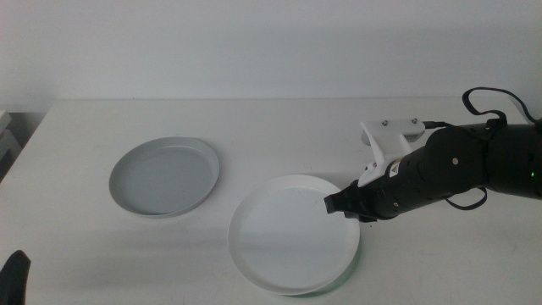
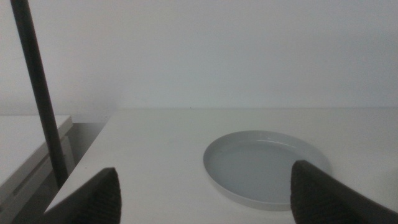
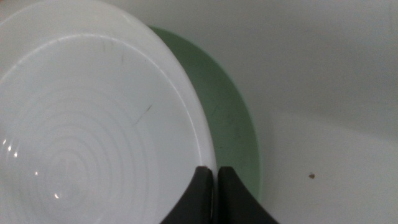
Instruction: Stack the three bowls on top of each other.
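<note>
The pale grey-blue bowl [image 1: 164, 176] sits alone on the table's left half and also shows in the left wrist view [image 2: 267, 165]. The white bowl [image 1: 288, 233] lies over the mint green bowl [image 1: 357, 252], which shows only as a thin green edge on the right. In the right wrist view the white bowl [image 3: 93, 124] covers most of the green bowl [image 3: 230, 124], offset to one side. My right gripper [image 1: 339, 206] is shut on the white bowl's right rim, its jaws pinched on the rim [image 3: 215, 171]. My left gripper [image 1: 17, 275] waits open at the bottom left corner, facing the grey-blue bowl [image 2: 205, 174].
The white table [image 1: 271, 127] backs onto a white wall. Its left edge runs near the left gripper, with a dark upright pole [image 2: 37, 93] beyond it. A white bracket [image 1: 385, 140] sits on the right arm's wrist.
</note>
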